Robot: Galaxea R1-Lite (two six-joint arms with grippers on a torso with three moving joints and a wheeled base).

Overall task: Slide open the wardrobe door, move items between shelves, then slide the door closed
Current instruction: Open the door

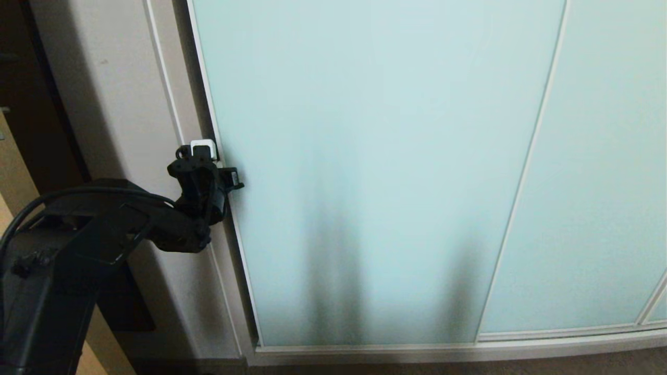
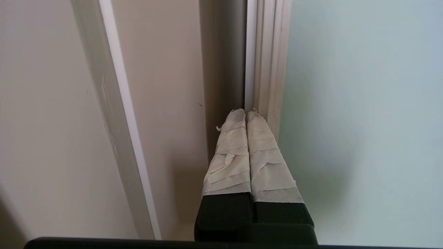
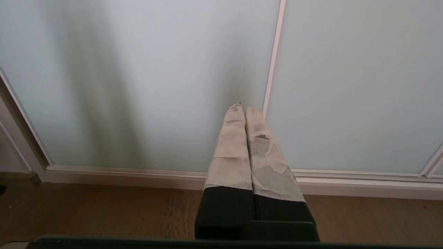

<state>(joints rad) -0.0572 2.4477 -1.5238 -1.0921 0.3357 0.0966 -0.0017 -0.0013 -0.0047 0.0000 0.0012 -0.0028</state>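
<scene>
Wardrobe front is filling the view: the sliding wardrobe door (image 1: pixel 365 172) is sitting fully closed. Left end effector (image 2: pixel 246 112), fingers pressed together holding nothing, is pointing at the door's frame edge beside the side wall panel (image 1: pixel 120 104). Right end effector (image 3: pixel 244 108), likewise pinched empty, is hanging low above the wooden floor (image 3: pixel 104 211).

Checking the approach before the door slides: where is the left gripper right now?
In the head view, the left gripper is at the sliding wardrobe door's left frame edge, fingers shut, beside the side wall panel.

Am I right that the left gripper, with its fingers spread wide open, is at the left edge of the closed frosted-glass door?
Not quite: the left gripper is at the left edge of the closed sliding wardrobe door, but its taped fingers are pressed together, shut, as the left wrist view shows.
</scene>
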